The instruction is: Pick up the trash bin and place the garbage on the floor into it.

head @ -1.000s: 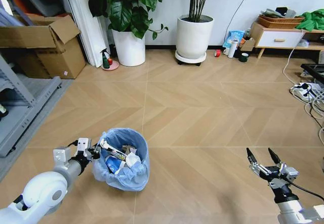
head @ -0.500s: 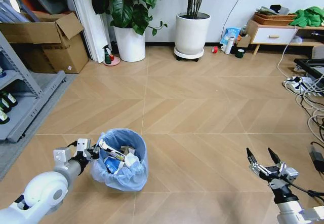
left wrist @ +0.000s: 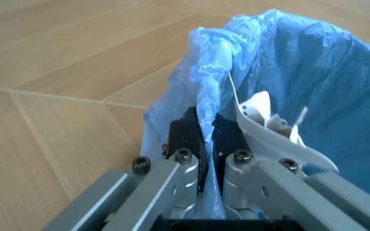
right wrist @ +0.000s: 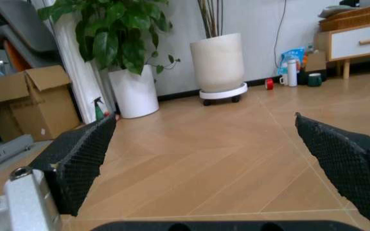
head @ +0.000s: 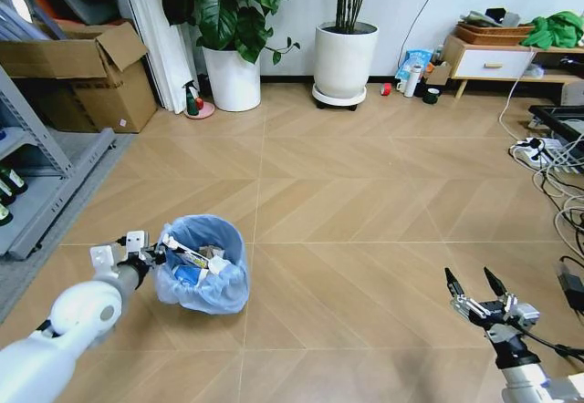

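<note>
Two pincers differ: left pincer (left wrist: 205,144) pinches the trash bin (head: 203,266) rim, so carry it level; right pincer (head: 474,286) hangs wide open, empty.

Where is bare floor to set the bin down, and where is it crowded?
The floor is bare between the trash bin, held at its rim by the left gripper, and the open right gripper, and up to the white pots. Crowded: cables at right, shelving at left.

Crinkly glossy plastic bag (left wrist: 313,72); matt wood-look floor (head: 365,202).
</note>
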Available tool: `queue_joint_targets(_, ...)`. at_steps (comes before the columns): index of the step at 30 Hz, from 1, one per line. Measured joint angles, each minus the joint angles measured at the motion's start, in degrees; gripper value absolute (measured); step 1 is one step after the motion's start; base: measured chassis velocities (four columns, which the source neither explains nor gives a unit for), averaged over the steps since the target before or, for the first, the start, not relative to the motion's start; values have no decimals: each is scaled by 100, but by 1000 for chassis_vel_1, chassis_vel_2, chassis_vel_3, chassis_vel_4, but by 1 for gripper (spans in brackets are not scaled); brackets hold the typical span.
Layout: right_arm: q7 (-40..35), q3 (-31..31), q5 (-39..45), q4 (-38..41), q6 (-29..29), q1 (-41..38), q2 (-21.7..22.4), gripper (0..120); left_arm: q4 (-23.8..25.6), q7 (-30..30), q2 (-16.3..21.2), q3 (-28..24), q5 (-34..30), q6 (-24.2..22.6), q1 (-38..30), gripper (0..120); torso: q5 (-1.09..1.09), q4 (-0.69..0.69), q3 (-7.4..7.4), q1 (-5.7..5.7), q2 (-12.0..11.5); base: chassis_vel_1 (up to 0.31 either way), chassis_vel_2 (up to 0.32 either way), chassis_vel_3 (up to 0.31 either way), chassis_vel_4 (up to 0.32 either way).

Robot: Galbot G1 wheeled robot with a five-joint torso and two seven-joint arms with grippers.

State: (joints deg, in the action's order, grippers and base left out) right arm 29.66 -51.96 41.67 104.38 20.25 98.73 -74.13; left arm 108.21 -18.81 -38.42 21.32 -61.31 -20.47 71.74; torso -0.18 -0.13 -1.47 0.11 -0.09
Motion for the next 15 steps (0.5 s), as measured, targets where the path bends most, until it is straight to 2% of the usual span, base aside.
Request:
queue_joint_targets(2,17,-37,31,-14,5,21,7,100,-318,-48,-25,-158,-152,-34,-355,0,1,-1,1,0,0,0,0,0,0)
queue_joint_targets(3,17,-37,31,-14,5,21,7,100,-318,-48,-25,-158,-152,-34,-355,0,1,-1,1,0,0,0,0,0,0)
queue_joint_targets(6,35,-94,80,-48,10,46,29,100,-842,-81,-66,-405,-300,-59,-806,0,1,-1,0,0,0,0,0,0,0)
queue_joint_targets(15,42,-116,104,-70,11,69,40,100,-1610,-60,-205,-706,-461,-78,-1236,0,0,0,1,0,0,0,0,0,0)
